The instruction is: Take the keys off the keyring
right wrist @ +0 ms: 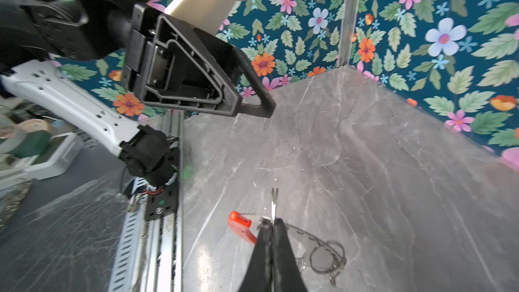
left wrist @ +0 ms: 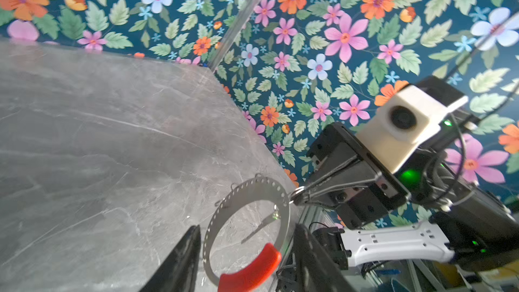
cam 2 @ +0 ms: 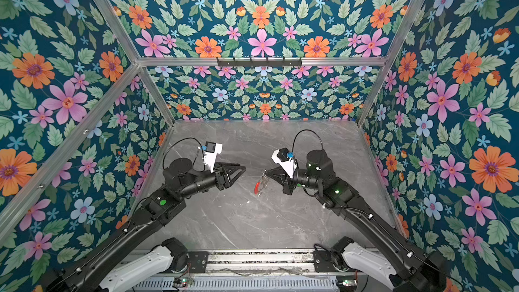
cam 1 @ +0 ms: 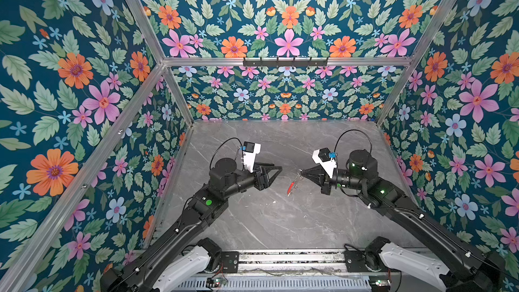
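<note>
Right gripper (cam 1: 301, 171): jaws pressed together on a small split ring at the edge of the keyring (left wrist: 247, 231). The pinch is seen in the left wrist view and, edge-on, in the right wrist view (right wrist: 271, 221).

Keyring: hangs from that pinch above the grey marble tabletop (cam 1: 266, 220), near the middle of the workspace and between the two arms. It appears as a flat perforated metal band rather than plain wire, with the red sleeve (left wrist: 250, 272) at its lowest arc. In both top views only the red sleeve and a thin glint of metal are legible (cam 2: 259, 185).

Reason for hold: gripping at the top lets the hoop hang free and face the other arm, judged to present the attachments for picking.

Left gripper (cam 1: 276, 170): jaws apart, holding nothing. It is level with the hoop and stands short of it; its two dark fingertips (left wrist: 179, 262) frame the hoop in its own wrist view.

Keys: small wire clips sit along the band (left wrist: 234, 186) and one slim silvery piece hangs inside the hoop (left wrist: 264, 221) (too small to confirm as a key). None seen on the table.

Progress: removal judged not yet complete.

Risk: a free-hanging hoop may swing or twist when touched.
</note>
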You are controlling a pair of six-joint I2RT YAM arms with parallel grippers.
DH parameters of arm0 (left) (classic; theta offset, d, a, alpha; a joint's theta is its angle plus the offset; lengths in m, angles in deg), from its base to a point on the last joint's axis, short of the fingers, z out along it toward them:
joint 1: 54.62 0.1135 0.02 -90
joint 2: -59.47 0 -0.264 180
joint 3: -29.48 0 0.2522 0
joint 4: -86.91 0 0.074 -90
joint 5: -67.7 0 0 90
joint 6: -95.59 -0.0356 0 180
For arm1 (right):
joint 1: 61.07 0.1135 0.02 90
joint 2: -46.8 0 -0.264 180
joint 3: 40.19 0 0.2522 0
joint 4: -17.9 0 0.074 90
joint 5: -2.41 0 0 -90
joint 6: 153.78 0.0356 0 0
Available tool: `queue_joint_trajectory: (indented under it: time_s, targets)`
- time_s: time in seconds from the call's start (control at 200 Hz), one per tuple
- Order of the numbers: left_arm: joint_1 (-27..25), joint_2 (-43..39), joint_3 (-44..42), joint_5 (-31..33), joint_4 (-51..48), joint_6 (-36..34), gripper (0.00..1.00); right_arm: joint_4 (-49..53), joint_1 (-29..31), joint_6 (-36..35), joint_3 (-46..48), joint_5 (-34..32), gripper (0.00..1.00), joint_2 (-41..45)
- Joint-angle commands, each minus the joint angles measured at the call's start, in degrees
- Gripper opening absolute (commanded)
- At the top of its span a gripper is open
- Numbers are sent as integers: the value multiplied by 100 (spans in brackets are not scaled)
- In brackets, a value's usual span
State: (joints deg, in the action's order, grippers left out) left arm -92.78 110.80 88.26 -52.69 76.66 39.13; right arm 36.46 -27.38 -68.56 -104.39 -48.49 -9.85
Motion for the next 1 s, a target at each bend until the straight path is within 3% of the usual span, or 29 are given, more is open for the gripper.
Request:
queue_joint_trajectory:
  time_s: [0.0, 0.065, 0.23, 0.365, 0.74, 0.995]
  targets:
    - [1, 150, -72, -881, 854, -327, 58, -146, -92, 301, -1, 946, 0, 10]
    - [-5, 192, -156, -1215, 1150, -322, 60, -107, -100, 319, -14, 1136, 0, -21]
    - [-8, 202, -189, -1646, 1450, -323, 49, -220, -104, 424, 7, 1373, 0, -79]
    - [-88, 310, -177, -1986, 1576, -228, 48, -348, -106, 521, -19, 1472, 0, -143]
    - [-390, 413, -145, -1949, 1380, -356, 30, -547, -100, 670, -63, 1513, 0, -261]
    - [-528, 561, -56, -1873, 1249, -488, 29, -628, -101, 754, -79, 1531, 0, -277]
